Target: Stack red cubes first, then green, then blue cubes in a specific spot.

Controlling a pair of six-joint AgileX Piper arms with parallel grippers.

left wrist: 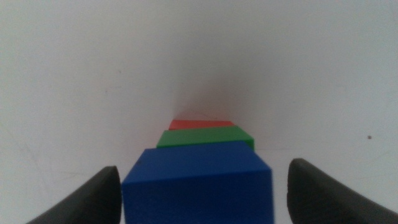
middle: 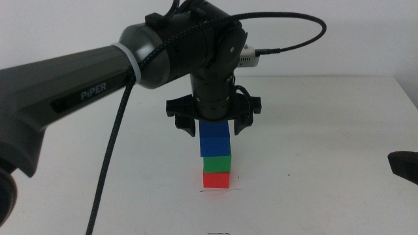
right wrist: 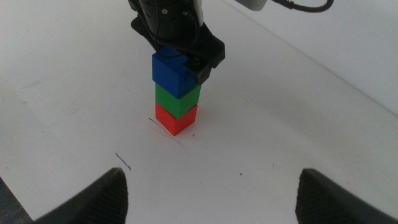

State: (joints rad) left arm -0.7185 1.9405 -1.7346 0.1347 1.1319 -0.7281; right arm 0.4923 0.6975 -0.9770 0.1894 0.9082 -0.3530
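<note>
The red cube [middle: 216,180] rests on the white table at the specific spot, with a thin dark line [middle: 219,191] along its front edge. On it sits the green cube [middle: 216,163], and the blue cube [middle: 215,141] tops the stack. My left gripper [middle: 214,127] hangs straight over the stack, open, its jaws spread to either side of the blue cube's upper part. In the left wrist view the blue cube [left wrist: 199,186] shows between the spread jaws with a gap on each side. My right gripper [right wrist: 214,180] waits open at the table's right side.
Another short dark line [right wrist: 123,163] marks the table in front of the stack. The left arm's black cable [middle: 108,170] hangs down at the left. The right gripper [middle: 403,166] shows only as a dark tip at the right edge.
</note>
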